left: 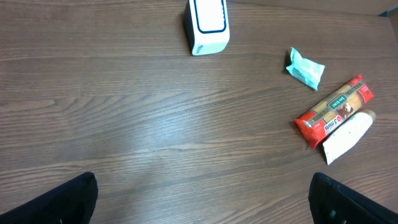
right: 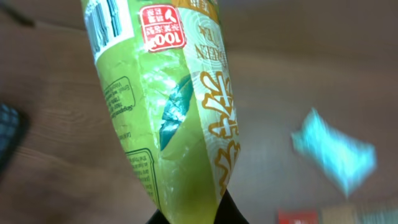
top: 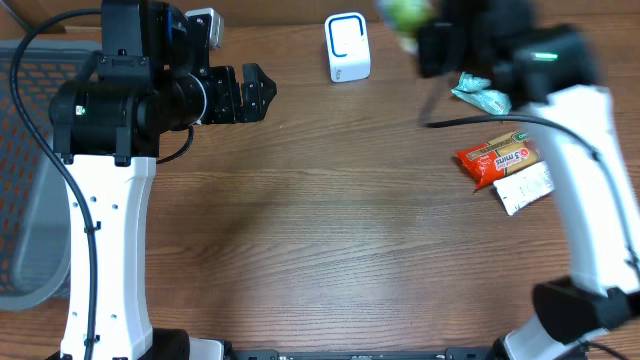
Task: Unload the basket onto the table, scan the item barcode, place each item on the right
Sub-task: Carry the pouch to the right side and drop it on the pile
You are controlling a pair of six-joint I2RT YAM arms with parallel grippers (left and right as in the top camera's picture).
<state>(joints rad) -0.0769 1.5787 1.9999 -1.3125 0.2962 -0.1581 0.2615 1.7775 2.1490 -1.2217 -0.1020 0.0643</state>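
Right gripper point(right: 191, 216) is clamped tight on the end seam of the green packet point(right: 168, 106), which is held off the table point(top: 330, 230) just right of the white scanner point(top: 347, 47). Gripping the seam leaves the barcode point(right: 102, 22) uncovered, which I judge deliberate. The overhead view is blurred there, so I cannot tell whether the code faces the scanner. Left gripper point(top: 248, 92) is spread wide and empty, parked well left, likely to keep clear.

A green packet point(right: 168, 124), barcode point(right: 102, 25) visible, held aloft near white scanner point(top: 347, 47).
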